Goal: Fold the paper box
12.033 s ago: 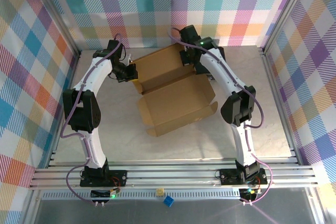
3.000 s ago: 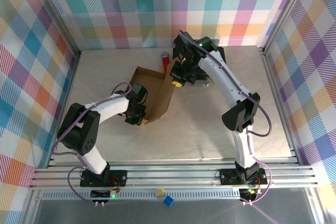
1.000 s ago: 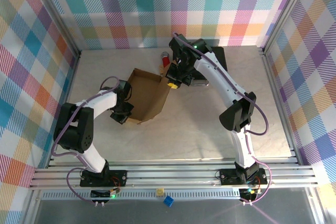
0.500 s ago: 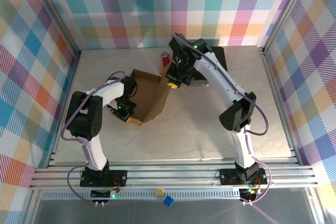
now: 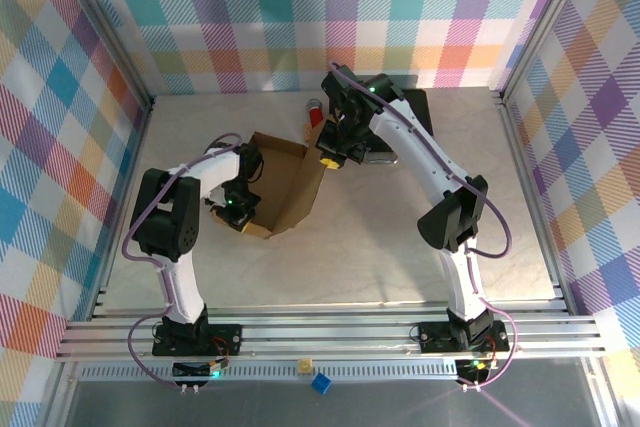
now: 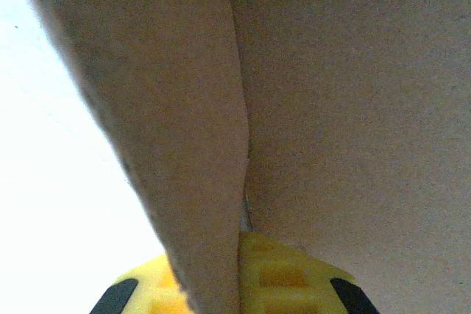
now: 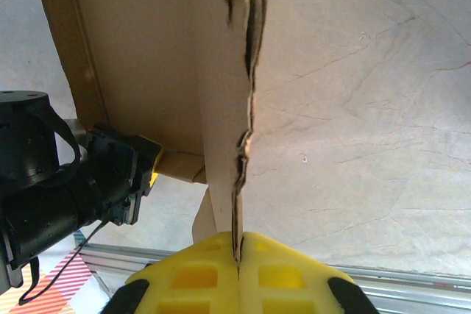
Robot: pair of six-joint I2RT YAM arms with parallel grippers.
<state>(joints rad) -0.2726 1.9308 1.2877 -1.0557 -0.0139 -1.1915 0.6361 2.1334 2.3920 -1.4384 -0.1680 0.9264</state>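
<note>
The paper box (image 5: pixel 285 185) is plain brown cardboard, half folded and standing open in the middle of the table. My right gripper (image 5: pixel 327 158) is shut on the thin top edge of its right wall; the right wrist view shows the yellow fingers (image 7: pixel 191 277) pinching that cardboard (image 7: pixel 221 108). My left gripper (image 5: pixel 240 210) is at the box's lower left corner. In the left wrist view a cardboard flap (image 6: pixel 184 145) runs down between its yellow fingers (image 6: pixel 283 273), which are shut on it.
A black case (image 5: pixel 405 117) lies at the back right behind the right arm. A small red object (image 5: pixel 315 110) stands behind the box. Yellow (image 5: pixel 305 364) and blue (image 5: pixel 321 383) blocks sit by the front rail. Plaid walls enclose the table (image 5: pixel 400 247).
My left arm has come down toward the table, and its gripper has moved in closer against the box's lower left corner. The right arm and the box have moved too: the box lay spread open before and is now half folded.
</note>
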